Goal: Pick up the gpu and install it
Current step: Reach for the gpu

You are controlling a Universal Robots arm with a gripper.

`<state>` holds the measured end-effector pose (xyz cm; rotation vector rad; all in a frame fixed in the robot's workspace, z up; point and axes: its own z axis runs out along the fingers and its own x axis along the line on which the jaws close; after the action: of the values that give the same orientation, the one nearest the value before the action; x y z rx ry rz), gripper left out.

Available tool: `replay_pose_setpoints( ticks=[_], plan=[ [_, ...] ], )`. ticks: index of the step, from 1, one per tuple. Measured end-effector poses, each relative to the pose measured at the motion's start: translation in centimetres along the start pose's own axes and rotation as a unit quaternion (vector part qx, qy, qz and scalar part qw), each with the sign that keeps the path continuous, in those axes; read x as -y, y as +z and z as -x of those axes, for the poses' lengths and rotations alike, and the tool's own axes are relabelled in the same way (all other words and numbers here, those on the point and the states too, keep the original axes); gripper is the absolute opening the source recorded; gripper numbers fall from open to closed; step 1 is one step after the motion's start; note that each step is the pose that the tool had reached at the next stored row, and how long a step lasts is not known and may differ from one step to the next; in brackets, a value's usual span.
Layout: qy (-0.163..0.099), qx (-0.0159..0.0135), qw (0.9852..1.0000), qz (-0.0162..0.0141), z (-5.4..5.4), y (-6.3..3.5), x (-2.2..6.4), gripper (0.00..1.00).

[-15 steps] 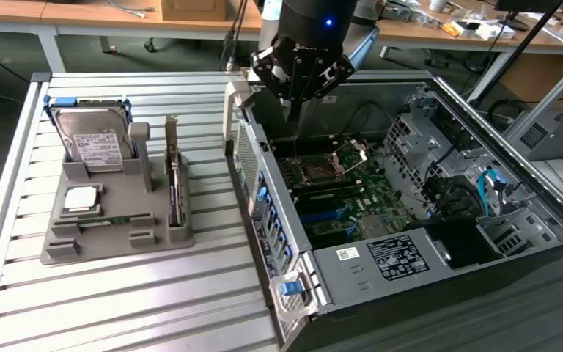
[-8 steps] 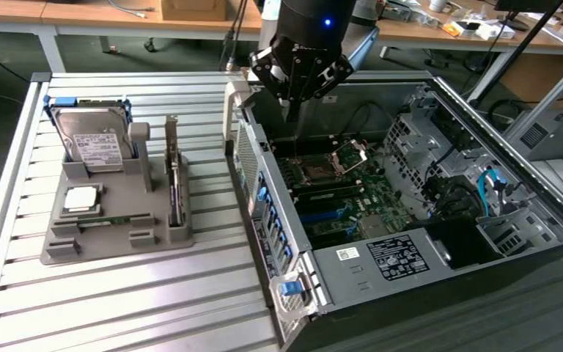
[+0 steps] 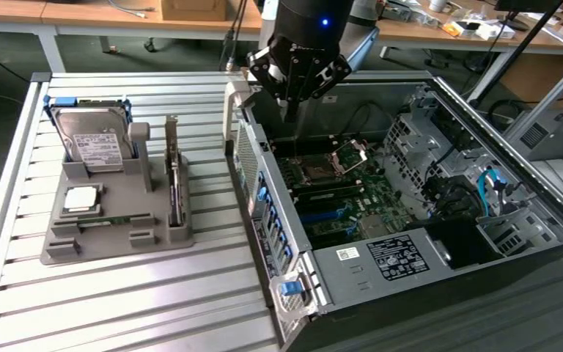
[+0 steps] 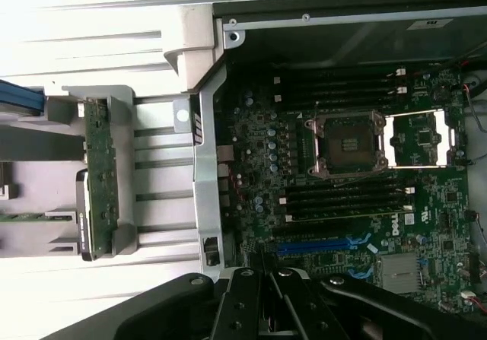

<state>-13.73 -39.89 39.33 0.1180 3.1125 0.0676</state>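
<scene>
**GPU not yet picked; end effector empty over the open case**

From my console, the end effector [image 3: 289, 116] hangs above the computer case [image 3: 262, 192], just inside its side wall, fingers pressed together with nothing between them. Directly below it lies the motherboard [image 3: 345, 199], with the processor socket open and the blue slots further along.

The gpu [image 3: 173, 173] stands on edge in the grey holder [image 3: 115, 236] on the table [image 3: 115, 312]. It is well apart from the end effector, beyond the case wall, on the side that is the exterior view's left. In the wrist view the card [image 4: 100, 165] shows edge-on in its slot, bracket end up. The hard drive [image 3: 94, 139] stands in the same holder, further out than the card.

I judge the pick has not begun and this is the approach stage. A grasp calls for the fingers to part first. It also calls for the end effector to line up squarely over the card's thin upper edge, clear of the holder's posts. The card is narrow and upright, so a skewed grip could tilt or jam it in its slot.
</scene>
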Motion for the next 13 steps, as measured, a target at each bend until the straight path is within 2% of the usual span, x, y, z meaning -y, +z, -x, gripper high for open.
replay_pose_setpoints(
  ticks=[13],
  plan=[
    [0.000,0.0000,1.0000,0.0000,-0.31,-0.01,0.02,0.13]
  ],
)
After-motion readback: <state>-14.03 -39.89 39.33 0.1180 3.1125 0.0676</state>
